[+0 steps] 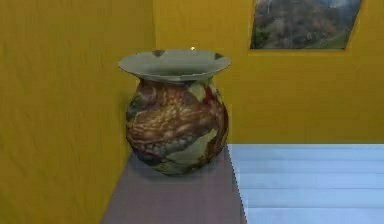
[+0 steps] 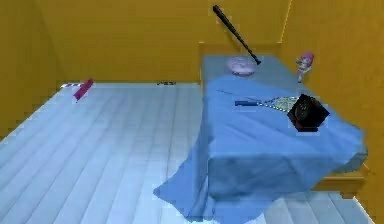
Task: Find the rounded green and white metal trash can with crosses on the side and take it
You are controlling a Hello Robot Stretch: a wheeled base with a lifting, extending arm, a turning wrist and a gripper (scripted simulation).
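Trash can of thin metal is likely light, stiff and slick; its rim seems the best hold. I cannot tell the end effector's state.

Patterned vase [image 1: 176, 110] on grey table [image 1: 170, 200]; blue-sheeted bed [image 2: 250, 150]; bat [image 2: 235, 33]

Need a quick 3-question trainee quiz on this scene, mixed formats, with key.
1. True or false: the patterned vase stands on the floor.
2. What lies on the blue bed sheet? A) racket B) ladder C) guitar
3. Fill in: the walls are ____.
Key: 1 false, it stands on a grey top; 2 A; 3 yellow.
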